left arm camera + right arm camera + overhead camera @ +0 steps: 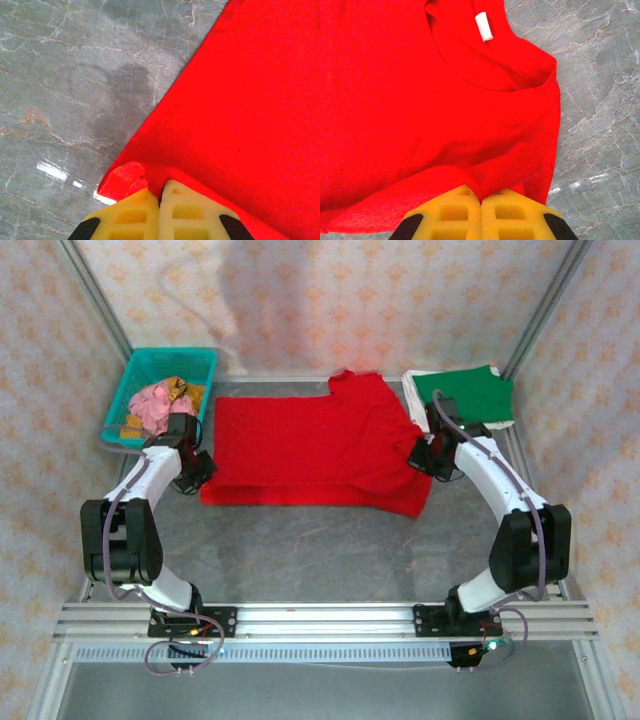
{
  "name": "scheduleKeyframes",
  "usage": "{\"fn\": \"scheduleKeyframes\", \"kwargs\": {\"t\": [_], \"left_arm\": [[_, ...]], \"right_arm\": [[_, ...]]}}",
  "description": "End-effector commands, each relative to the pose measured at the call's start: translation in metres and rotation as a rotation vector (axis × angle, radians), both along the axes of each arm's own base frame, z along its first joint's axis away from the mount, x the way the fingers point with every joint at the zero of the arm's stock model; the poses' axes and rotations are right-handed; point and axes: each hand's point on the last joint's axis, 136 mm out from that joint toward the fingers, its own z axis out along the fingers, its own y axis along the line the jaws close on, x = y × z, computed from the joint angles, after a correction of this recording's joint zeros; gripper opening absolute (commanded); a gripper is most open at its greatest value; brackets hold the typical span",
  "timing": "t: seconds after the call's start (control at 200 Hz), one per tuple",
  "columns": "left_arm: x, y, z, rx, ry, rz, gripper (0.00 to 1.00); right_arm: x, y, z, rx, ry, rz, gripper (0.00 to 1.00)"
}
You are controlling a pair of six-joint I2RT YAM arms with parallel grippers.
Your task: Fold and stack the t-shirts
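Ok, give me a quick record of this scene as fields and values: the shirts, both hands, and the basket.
red t-shirt: spread on the table, its near side lifted
left hand: shut on red t-shirt, at its near left corner
right hand: shut on red t-shirt, at the edge near the collar
green t-shirt: folded, lying on the white t-shirt, far right corner
basket: teal, far left, bunched cloth inside

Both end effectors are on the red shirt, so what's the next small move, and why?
Probably lift both together slightly and carry the near edge toward the far side. The left end effector is shut on a corner of the red t-shirt, the right end effector on cloth near the collar, and the shirt lies spread with its near side lifted.
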Motion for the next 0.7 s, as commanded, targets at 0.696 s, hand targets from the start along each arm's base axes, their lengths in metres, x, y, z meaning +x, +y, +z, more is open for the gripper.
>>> {"fn": "scheduleKeyframes", "kwargs": {"t": [0.696], "left_arm": [[0.055,0.003,-0.002,0.102,0.046,-0.092,0.15]], "right_arm": [[0.039,-0.010,0.009,-0.036,-0.042,-0.031,0.01]]}}
